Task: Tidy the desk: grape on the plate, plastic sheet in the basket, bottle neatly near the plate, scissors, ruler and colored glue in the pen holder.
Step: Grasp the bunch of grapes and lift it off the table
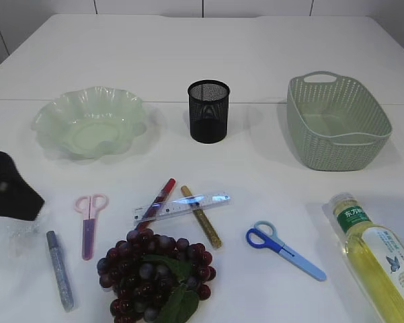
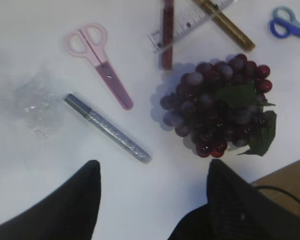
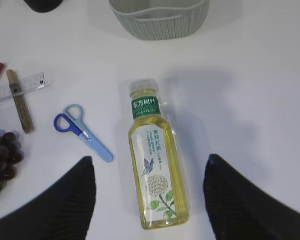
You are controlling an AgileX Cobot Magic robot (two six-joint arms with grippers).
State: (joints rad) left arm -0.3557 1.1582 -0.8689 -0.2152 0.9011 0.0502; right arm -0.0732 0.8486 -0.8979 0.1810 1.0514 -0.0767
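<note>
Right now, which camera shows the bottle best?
The right wrist view: the whole bottle lies flat between the open gripper fingers, label readable. The exterior view cuts it off at the corner. The left wrist view misses it.

Bottle [image 3: 157, 157] lying flat on the white table [image 3: 249, 75], cap toward the basket [image 3: 159, 17] at the far edge, blue scissors [image 3: 82, 132] left of it, ruler [image 3: 17, 88] and gold glue stick [image 3: 20, 100] further left, grapes [image 3: 2, 155] at the left edge, right gripper [image 3: 150, 200] fingers spread wide either side of the bottle.
</note>
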